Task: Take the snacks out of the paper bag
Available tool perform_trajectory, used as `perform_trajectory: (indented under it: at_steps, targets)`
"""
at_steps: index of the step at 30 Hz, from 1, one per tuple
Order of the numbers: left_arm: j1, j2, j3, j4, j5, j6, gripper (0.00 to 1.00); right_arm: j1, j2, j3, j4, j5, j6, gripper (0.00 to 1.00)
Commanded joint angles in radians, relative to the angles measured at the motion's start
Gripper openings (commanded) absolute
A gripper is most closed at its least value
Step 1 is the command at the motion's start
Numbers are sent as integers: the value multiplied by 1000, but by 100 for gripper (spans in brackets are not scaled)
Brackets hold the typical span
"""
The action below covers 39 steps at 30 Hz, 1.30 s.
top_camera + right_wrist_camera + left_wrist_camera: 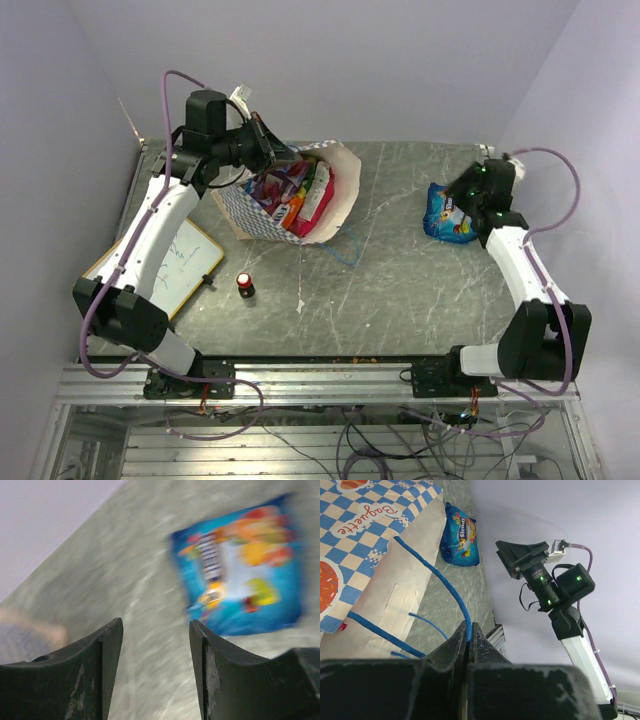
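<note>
The paper bag [345, 185] lies on its side at the back of the table, its mouth turned toward the front right. Several snacks [300, 195] in pink, orange and green fill it. My left gripper [468, 626] is shut on the bag's blue cord handle [451, 587] at the bag's back left. A blue snack packet [447, 213] lies on the table at the right, also seen as the blue packet [459, 535] and, blurred, the blue packet [240, 565]. My right gripper [156, 627] hangs open just above it, with nothing between its fingers.
A small red-and-white capped bottle [244, 285] stands in front of the bag. A whiteboard [175, 265] lies at the left edge under my left arm. The other blue cord handle [345, 250] trails on the table at the bag's mouth.
</note>
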Motion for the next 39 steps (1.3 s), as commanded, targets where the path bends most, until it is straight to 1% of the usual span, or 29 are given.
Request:
perform_trajectory:
  at_steps: [1,3,7,10,12,14,17,20,24,27,29,34,39]
  targets:
    - [-23,-56,-27,73,49,-27,7,132,-71,-10,27,-367,-87,56]
    - [-30,-71,-47,102,43,-41,7,186,-91,16,6,-476,-146,56]
    - [-42,-92,-75,142,30,-54,7,298,-134,59,-30,-568,-205,58]
    - [-48,-104,-91,166,29,-64,7,385,-151,69,-18,-611,-224,59]
    - [-49,-109,-96,179,29,-71,7,452,-158,70,-11,-589,-236,60]
    - [-49,-110,-94,178,29,-74,7,527,-150,78,-18,-515,-238,60]
    - [-49,-105,-92,179,33,-82,7,637,-88,109,-28,-424,-230,60]
    - [-50,-105,-90,181,30,-90,7,765,-22,140,-4,-252,-203,59]
    - [-50,-93,-86,175,33,-93,7,862,62,161,32,29,-123,59]
    - [-50,-83,-82,170,42,-98,7,871,125,192,7,194,0,59]
    - [-50,-77,-74,167,45,-101,7,868,151,184,40,260,47,59]
    - [-50,-50,-26,113,56,-82,7,867,239,174,159,364,79,60]
    - [-50,-34,19,67,74,-70,7,860,316,168,329,408,41,61]
